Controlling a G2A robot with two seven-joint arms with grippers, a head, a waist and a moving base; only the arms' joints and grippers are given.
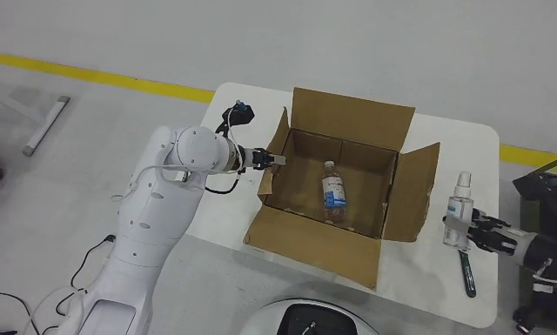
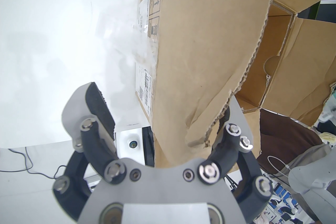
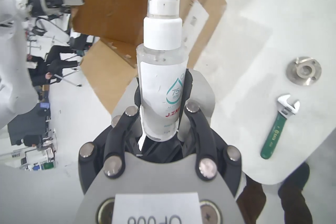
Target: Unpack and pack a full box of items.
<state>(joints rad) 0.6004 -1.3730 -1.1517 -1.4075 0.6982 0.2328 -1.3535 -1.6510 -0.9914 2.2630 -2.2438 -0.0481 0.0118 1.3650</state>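
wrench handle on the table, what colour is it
The wrench handle is green; the right wrist view shows it best.

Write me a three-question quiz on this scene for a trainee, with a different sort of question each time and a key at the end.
1. True or false: the right claw is shut on the spray bottle.
2. Multiple choice: the water bottle in the cardboard box is A) standing upright, B) lying on its side on the box floor, C) held up by a claw.
3. Fill in: the left claw stands open at one side ___ of the box.

Key: 1 true; 2 B; 3 flap.
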